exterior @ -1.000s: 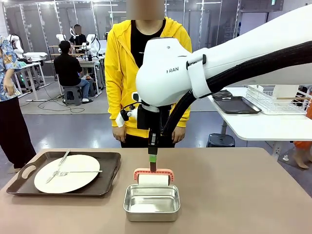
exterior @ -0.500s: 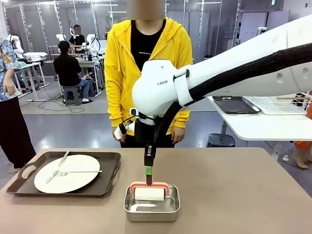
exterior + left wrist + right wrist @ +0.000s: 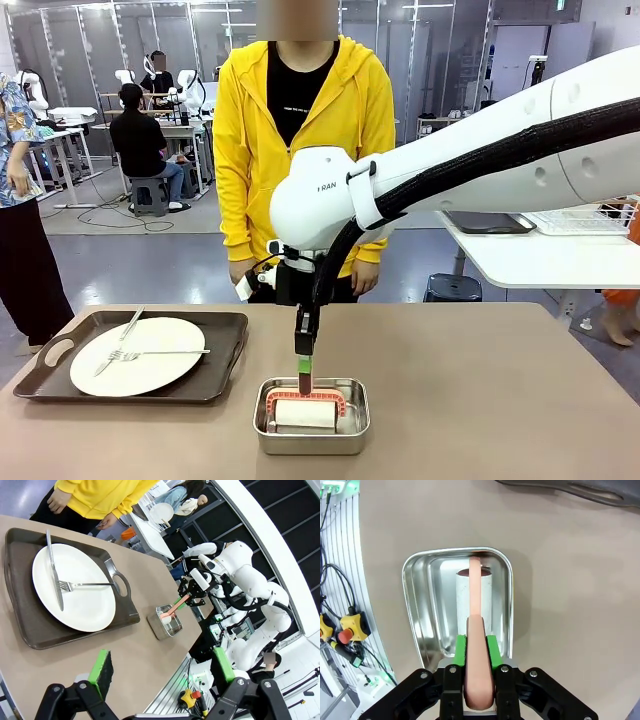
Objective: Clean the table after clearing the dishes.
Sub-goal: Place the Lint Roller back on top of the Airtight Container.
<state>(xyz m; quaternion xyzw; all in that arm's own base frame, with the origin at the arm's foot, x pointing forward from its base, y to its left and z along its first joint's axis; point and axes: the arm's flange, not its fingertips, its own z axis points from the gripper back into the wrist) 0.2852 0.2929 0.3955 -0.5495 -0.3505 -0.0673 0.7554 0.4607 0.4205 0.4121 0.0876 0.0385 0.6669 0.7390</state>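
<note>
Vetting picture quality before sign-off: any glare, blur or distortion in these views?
Front view: evenly lit, sharp, faint shadow under the steel pan. Left wrist view: tilted, wide-angle stretch, white plate bright. Right wrist view: pan walls mirror the roller held in the right claw; no blur.

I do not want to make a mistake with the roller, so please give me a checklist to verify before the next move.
1. Right gripper shut on the roller handle: ok.
2. White roll inside the pan: ok.
3. Roll resting on the pan bottom: cannot tell.
4. Left gripper open, holding nothing: ok.
5. Table cleared of dishes: not ok, a plate with fork and knife sits on its tray.
</note>
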